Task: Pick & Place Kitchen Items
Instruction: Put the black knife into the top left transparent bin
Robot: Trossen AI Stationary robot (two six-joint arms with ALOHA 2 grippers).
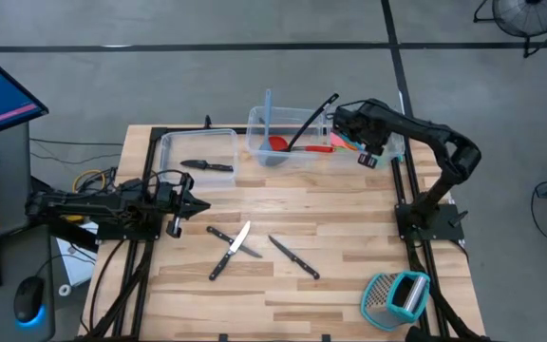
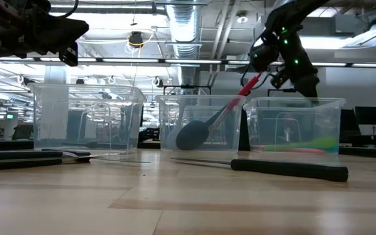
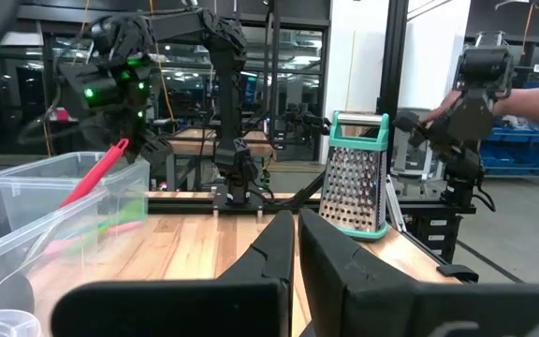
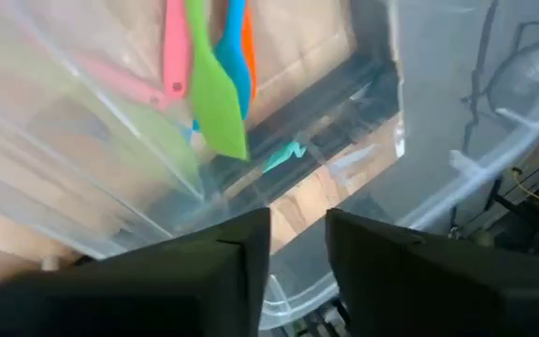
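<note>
- Nearest the low camera lies a black-handled knife (image 2: 290, 169) flat on the wooden table (image 1: 349, 228), its blade pointing left in that view.
- From above, 3 knives lie loose mid-table: 2 crossed over each other (image 1: 229, 245) and 1 (image 1: 295, 256) just beside them toward the right arm's side.
- 3 clear bins stand in a row along the far edge. The left bin (image 1: 198, 152) holds 1 more knife (image 1: 208, 165).
- The middle bin (image 1: 278, 140) holds a red spoon (image 1: 297, 145), a black spoon (image 1: 310, 122) leaning out over its rim, and an upright grey-blue spatula (image 1: 268, 116).
- The right bin (image 2: 294, 125) holds pink (image 4: 175, 47), green (image 4: 215, 84), blue (image 4: 235, 47) and orange (image 4: 249, 37) spatulas lying side by side.
- The right gripper (image 1: 357, 125) hangs over the right bin; its wrist view shows the 2 fingers (image 4: 204, 271) narrowly apart with nothing between them.
- The left gripper (image 1: 194, 203) is held high at the table's left edge, short of the crossed knives, fingers (image 3: 335, 271) nearly closed on a thin gap, empty.
- A teal-framed grater (image 1: 397, 296) stands on the near right corner, well apart from the knives.
</note>
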